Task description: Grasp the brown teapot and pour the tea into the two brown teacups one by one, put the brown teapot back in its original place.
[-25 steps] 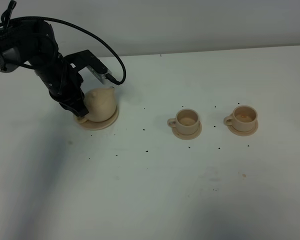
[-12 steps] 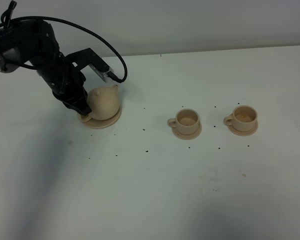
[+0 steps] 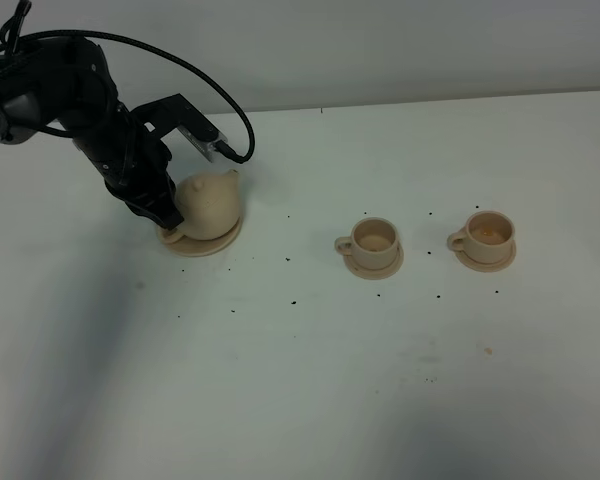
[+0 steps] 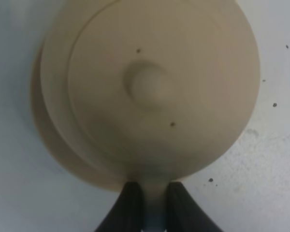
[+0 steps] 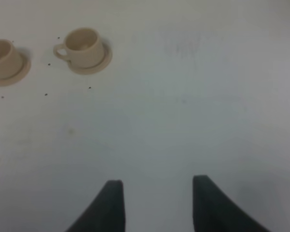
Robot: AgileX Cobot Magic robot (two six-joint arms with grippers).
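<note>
The brown teapot (image 3: 210,203) is at the left of the table on its wide round plate (image 3: 202,245), the original place, with its spout pointing up and right. My left gripper (image 3: 167,218) is shut on the teapot's loop handle. From the left wrist, the knobbed lid (image 4: 150,84) fills the frame, the handle (image 4: 154,205) is pinched between the dark fingers (image 4: 130,205), and the plate (image 4: 43,140) peeks out beside the pot. The two brown teacups (image 3: 377,237) (image 3: 490,230) stand on small saucers at the right. My right gripper (image 5: 158,186) is open over bare table.
Small dark specks are scattered over the white table around the cups and plate. A black cable loops from the left arm (image 3: 80,100) above the teapot. Both cups (image 5: 82,46) (image 5: 2,58) appear far off in the right wrist view.
The teapot has shifted slightly right and turned more upright on its plate, still gripped by the left gripper. The cups have not moved.
</note>
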